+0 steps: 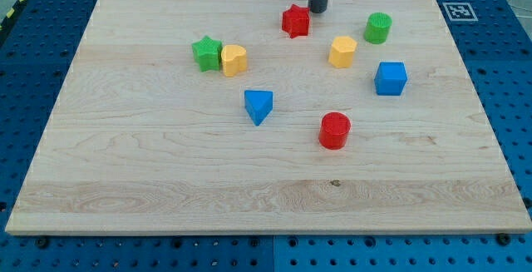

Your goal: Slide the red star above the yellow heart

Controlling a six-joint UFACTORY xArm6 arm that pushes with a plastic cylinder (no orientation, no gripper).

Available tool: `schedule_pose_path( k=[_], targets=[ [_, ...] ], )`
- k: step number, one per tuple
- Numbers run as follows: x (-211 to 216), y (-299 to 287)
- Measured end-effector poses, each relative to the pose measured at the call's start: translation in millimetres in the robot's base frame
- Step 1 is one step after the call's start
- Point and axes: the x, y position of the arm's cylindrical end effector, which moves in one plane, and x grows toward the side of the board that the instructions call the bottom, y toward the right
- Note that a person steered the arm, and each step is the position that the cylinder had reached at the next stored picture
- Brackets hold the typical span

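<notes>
Now my tip [319, 11] sits just far-right of the red star [295, 21], nearly touching; no fingers, only a bare rod. Yellow heart [234, 59] lies well left and nearer, touching the green star [206, 53]. Best to push the star leftward and stop above the heart. Pale wooden board [125, 180], blue pegboard [515, 81] around it

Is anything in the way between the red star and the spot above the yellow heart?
Nothing visible. The board between the red star and the spot above the yellow heart is bare; my tip sits just right of the star.
</notes>
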Motion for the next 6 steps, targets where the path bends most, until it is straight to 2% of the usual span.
schedule_pose_path(
  k=[1, 4, 6],
  targets=[
    [26, 1],
    [29, -91],
    [32, -107]
  ],
)
